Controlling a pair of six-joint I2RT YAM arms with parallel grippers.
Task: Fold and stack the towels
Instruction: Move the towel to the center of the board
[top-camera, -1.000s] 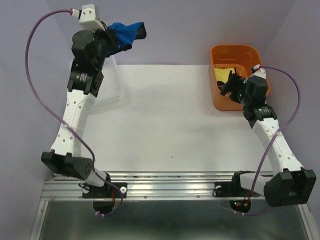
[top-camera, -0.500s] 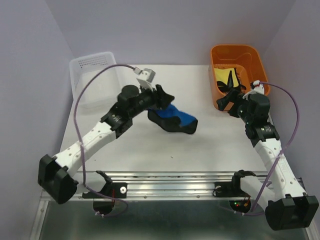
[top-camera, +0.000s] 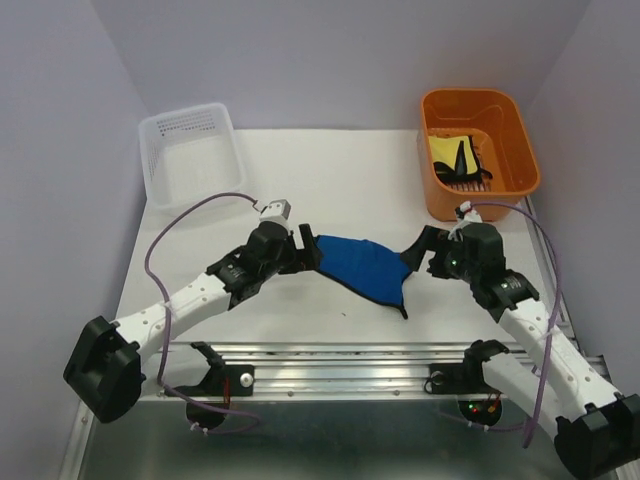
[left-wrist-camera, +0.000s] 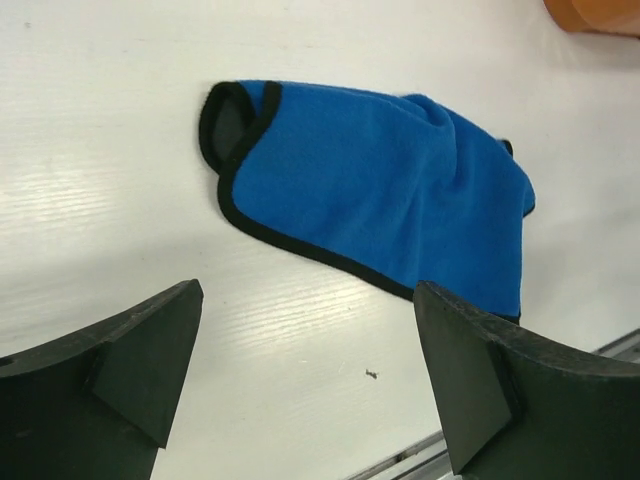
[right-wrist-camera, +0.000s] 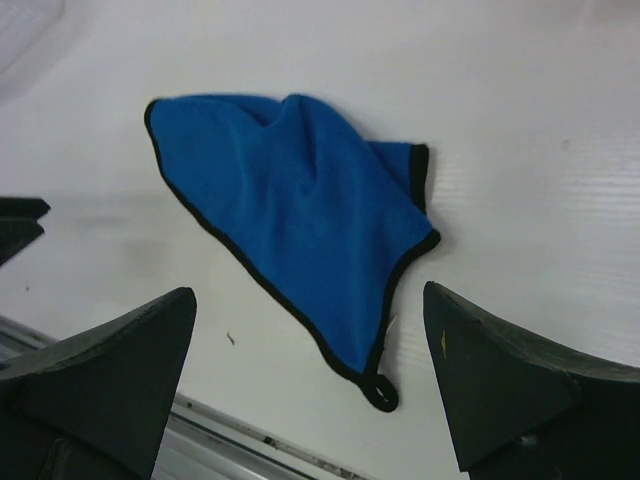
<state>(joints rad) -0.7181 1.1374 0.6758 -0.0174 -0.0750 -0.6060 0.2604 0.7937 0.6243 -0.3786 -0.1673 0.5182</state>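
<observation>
**Blue towel.** The blue towel (top-camera: 365, 268) lies on the desk (top-camera: 330, 180) just below centre in the overhead view, between the two claws. It is spread loosely and rumpled, not squared. Its black-edged outline tapers to a point at 5 o'clock, and the right wrist view shows a small dark loop there. In the left wrist view the corner nearest that claw is turned over and shows a dark underside.

**Left claw.** The left claw (top-camera: 308, 250) sits low at the towel's 9 o'clock end, just beside the cloth edge. Its fingers (left-wrist-camera: 130, 350) are spread wide and nothing lies between them. It grips nothing.

**Right claw.** The right claw (top-camera: 420, 250) sits at the towel's 3 o'clock end, pointing toward the cloth. Its fingers (right-wrist-camera: 100, 370) are also spread wide, with the towel's lower point showing between them. It grips nothing. Overhead, I cannot tell whether its tips touch the towel's corner.

**Other towels.** The yellow towel (top-camera: 443, 150) lies inside the orange bin (top-camera: 432, 195) at the desk's 1 o'clock corner. A dark cloth (top-camera: 462, 158) lies across the yellow towel, and its colour cannot be told.

**Basket.** The white mesh basket (top-camera: 150, 170) stands at the 11 o'clock corner, well apart from the blue towel.
</observation>
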